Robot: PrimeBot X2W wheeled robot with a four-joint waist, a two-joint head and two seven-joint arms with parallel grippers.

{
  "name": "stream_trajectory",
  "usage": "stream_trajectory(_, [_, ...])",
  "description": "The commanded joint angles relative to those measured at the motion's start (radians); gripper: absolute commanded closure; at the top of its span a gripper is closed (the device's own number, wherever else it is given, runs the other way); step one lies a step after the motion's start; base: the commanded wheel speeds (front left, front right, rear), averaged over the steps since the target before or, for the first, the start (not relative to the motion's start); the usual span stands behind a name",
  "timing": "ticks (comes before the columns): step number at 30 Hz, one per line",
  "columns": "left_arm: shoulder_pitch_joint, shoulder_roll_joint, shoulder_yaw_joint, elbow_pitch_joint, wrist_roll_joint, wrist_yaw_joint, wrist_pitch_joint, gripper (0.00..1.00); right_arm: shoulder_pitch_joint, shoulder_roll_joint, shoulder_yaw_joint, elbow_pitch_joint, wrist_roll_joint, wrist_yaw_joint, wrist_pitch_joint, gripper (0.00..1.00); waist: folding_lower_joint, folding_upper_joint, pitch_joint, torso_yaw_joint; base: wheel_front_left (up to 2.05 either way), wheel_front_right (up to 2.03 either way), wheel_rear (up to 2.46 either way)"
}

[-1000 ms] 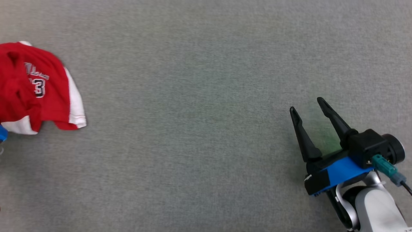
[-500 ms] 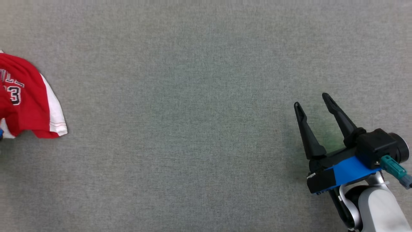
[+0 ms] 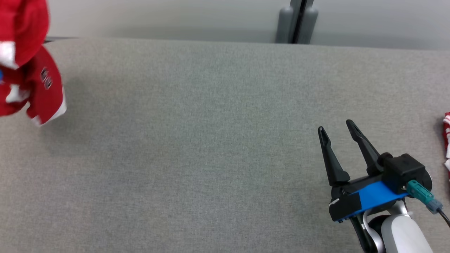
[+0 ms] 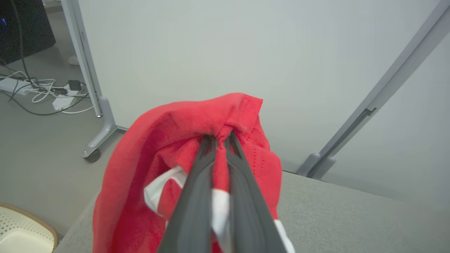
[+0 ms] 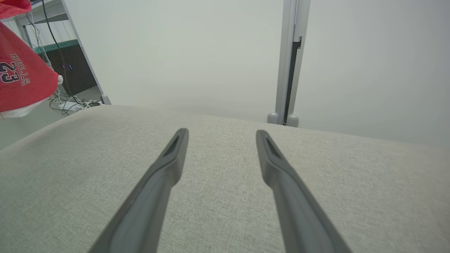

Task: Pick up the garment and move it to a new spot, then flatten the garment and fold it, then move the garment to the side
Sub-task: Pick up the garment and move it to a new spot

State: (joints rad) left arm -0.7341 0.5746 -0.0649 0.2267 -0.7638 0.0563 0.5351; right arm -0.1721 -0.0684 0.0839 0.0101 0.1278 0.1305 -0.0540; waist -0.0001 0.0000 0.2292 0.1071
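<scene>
From the head view, the shirt (image 3: 31, 80) hangs bunched at the far left, clear of the table (image 3: 211, 147), with its shadow on the grey cover beneath. It dangles in a lump, I'd say, because it is pinched at one spot and the rest simply falls. The right claw (image 3: 335, 125) sits low at the near right with its fingers spread wide and nothing between them, probably parked out of the way until there is flattening to do. At the right edge a bit of another red-and-white cloth (image 3: 446, 140) lies on the table

In the left wrist view, the left claw (image 4: 220, 137) is closed tight, its tips almost meeting, with a fold of red fabric caught between them. The shirt drapes down on both sides of the fingers, and white trim shows lower down. Behind it are a pale wall (image 4: 211, 45), a grey post (image 4: 369, 112), cables (image 4: 45, 93) on the floor and a basket (image 4: 24, 232) at the lower left

In the right wrist view, the open fingers point across the table. The shirt hangs at the upper left, its 23 readable, above the table's left end and not touching it. My guess is that this is the carrying step, with the wide middle of the table the likely place to set it down
</scene>
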Motion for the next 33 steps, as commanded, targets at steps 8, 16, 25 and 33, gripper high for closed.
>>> stream_trajectory(8, [-0.060,-0.095,-0.179,-0.221,0.053,-0.039,0.060,1.00,0.059,0.014,-0.026,0.005,0.010,0.001,0.003,0.00,0.0001,0.0000,-0.103,-0.063,0.00,0.00,0.00])
stream_trajectory(16, [0.086,-0.222,-0.319,-0.275,0.035,-0.052,0.030,1.00,0.087,0.017,-0.016,-0.010,0.023,0.001,0.016,0.00,0.0001,0.0000,-0.121,-0.179,0.00,0.00,0.00])
stream_trajectory(25, [0.233,-0.348,-0.402,-0.055,0.083,-0.028,-0.138,1.00,0.062,0.018,0.012,-0.011,0.041,0.001,0.017,0.00,0.0001,0.0000,-0.099,-0.294,0.00,0.00,0.00])
stream_trajectory(33, [0.233,-0.466,-0.479,0.201,0.113,-0.038,-0.247,0.00,0.057,0.018,0.021,0.006,0.061,0.001,0.003,0.00,0.0001,0.0000,-0.087,-0.302,0.00,0.00,0.00])
